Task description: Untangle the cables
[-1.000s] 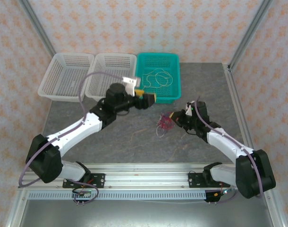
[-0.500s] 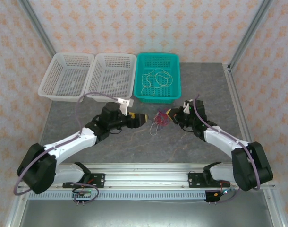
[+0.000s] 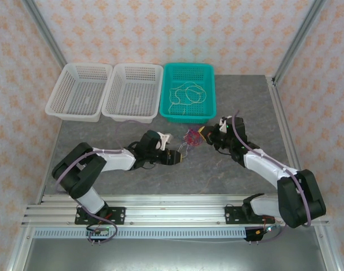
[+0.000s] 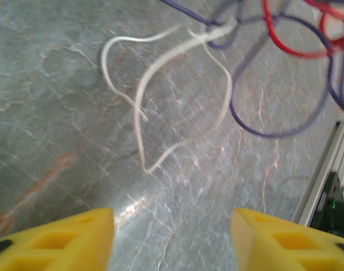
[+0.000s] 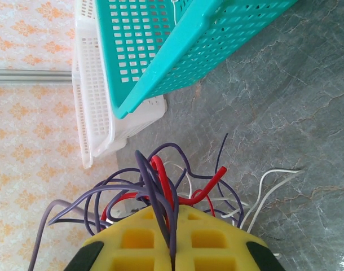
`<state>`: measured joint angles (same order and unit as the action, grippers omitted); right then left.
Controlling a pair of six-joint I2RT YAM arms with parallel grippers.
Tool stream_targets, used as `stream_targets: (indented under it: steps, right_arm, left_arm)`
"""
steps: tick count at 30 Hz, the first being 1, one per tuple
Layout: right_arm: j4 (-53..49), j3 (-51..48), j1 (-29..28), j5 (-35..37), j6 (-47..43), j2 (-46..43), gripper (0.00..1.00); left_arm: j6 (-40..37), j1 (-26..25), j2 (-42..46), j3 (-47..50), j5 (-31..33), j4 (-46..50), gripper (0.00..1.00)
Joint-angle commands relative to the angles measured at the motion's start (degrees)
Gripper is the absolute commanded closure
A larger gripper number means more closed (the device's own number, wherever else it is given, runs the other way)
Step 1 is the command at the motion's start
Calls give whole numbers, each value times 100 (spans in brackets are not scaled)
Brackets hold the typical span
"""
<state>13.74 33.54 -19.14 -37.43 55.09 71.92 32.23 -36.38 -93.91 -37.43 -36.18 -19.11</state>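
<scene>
The cables form a small tangle (image 3: 190, 137) on the grey table just in front of the teal basket. My right gripper (image 3: 203, 134) is shut on it from the right. In the right wrist view its yellow fingers (image 5: 173, 240) pinch a dark purple cable (image 5: 145, 172) and a red cable (image 5: 161, 175), with a white cable (image 5: 265, 174) trailing on the table. My left gripper (image 3: 175, 157) lies low, left of the tangle. It (image 4: 172, 240) is open over bare table, short of white (image 4: 137, 113), purple (image 4: 262, 134) and red (image 4: 290, 55) loops.
A teal basket (image 3: 208, 96) at the back holds a loose cream-white cable (image 3: 186, 93). Two white baskets (image 3: 79, 90) (image 3: 132, 90) stand to its left. Metal frame posts rise at the table's back corners, and a rail runs along the near edge.
My left arm has come down from beside the teal basket to the table left of the tangle, its jaws narrowing. The right gripper has shifted the tangle slightly toward the basket.
</scene>
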Motion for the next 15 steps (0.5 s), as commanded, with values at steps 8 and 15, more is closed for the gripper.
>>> stream_targets:
  steps: [8,15]
  right_arm:
    - [-89,96,-16,109,36,-371,100]
    - [-1067,30,35,846,-192,-693,100]
  left_arm:
    - [411,-10,-772,-386,320,-1046,58]
    - [171,-1,-291,-297,1016,-535,100]
